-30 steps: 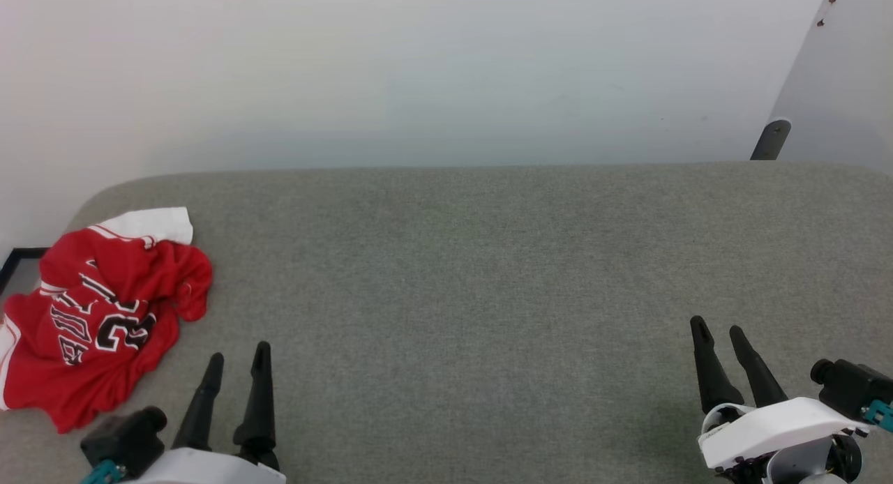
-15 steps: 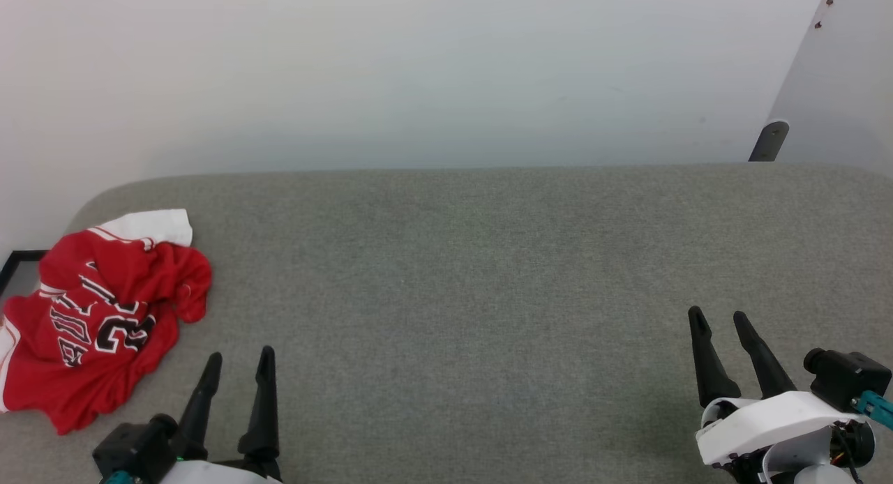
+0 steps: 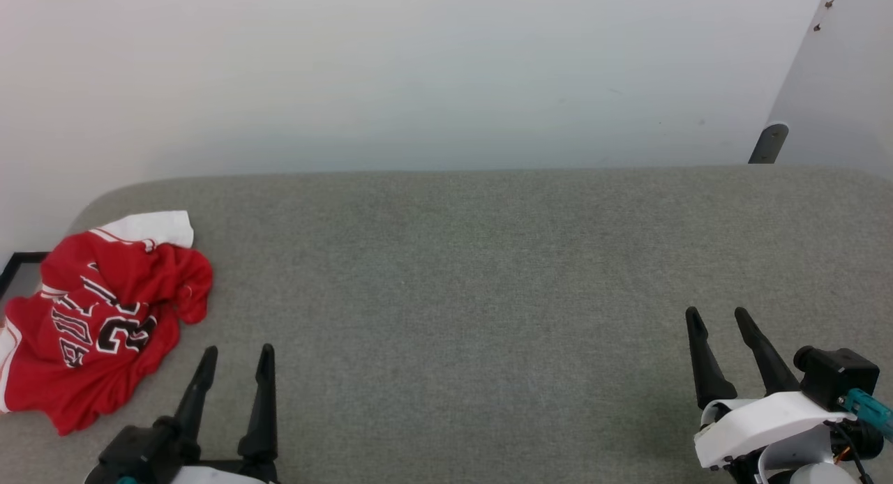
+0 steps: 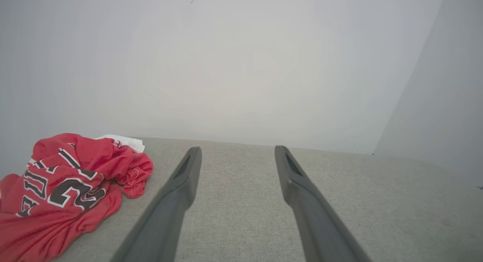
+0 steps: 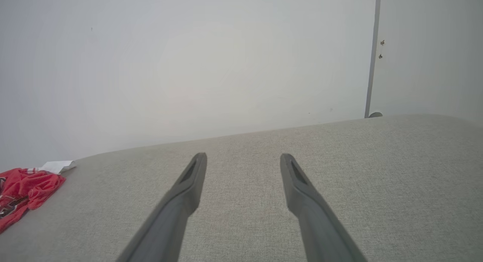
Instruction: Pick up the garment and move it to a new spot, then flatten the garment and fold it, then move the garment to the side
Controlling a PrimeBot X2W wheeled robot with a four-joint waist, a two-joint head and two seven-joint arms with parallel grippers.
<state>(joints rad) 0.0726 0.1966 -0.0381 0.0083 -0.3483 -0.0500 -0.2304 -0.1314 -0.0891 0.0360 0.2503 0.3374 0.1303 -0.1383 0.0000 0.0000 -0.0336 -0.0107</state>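
- Presently, in the head view, we find the garment (image 3: 98,323) crumpled at the far left of the tabletop (image 3: 453,296), unmoved over the last second. The left gripper (image 3: 237,349) has drawn slightly lower in the picture and the right gripper (image 3: 716,311) slightly higher. Both sets of jaws stand wide and empty.
- In the left wrist view, the garment (image 4: 64,190) lies left of the spread jaws, near but not touching.
- In the right wrist view, the garment (image 5: 26,194) sits well apart, at the far left.
- We judge the pick-up not yet begun; the left arm is the nearer one.
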